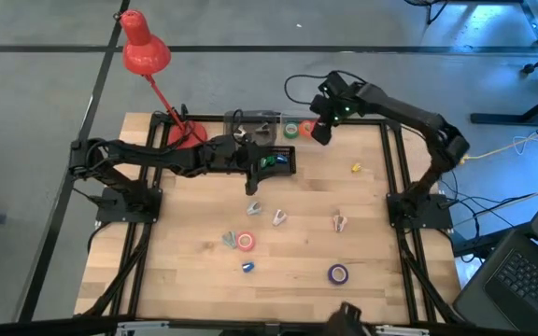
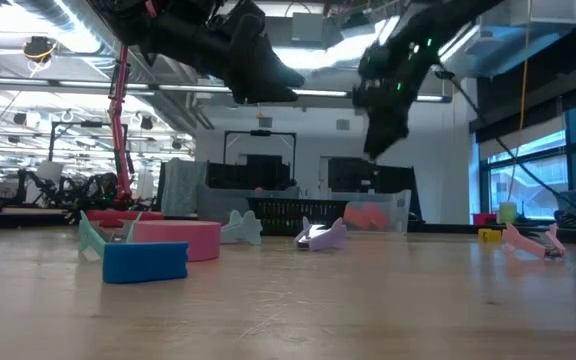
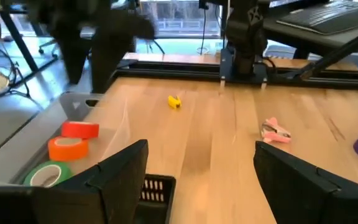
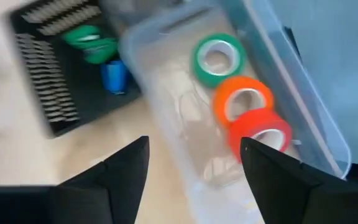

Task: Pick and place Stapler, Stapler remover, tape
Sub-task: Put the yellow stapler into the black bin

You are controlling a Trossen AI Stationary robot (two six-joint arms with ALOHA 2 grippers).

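three tape rolls, green (image 4: 219, 58), orange (image 4: 243, 101) and red (image 4: 261, 132), are seen lying in the clear bin (image 4: 316, 118) at the table's back edge. right gripper (image 4: 194, 168) hangs over them w/ fingers spread, nothing held. left gripper (image 3: 197, 180) is also spread wide and empty, near the black tray (image 4: 42, 74). rolls are judged light, stiff, smooth-sided (likely slippery); best pinched across the rim or thru the core.

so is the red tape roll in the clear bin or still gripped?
In the clear bin. The red tape roll lies beside the orange roll; the right gripper is open above it.
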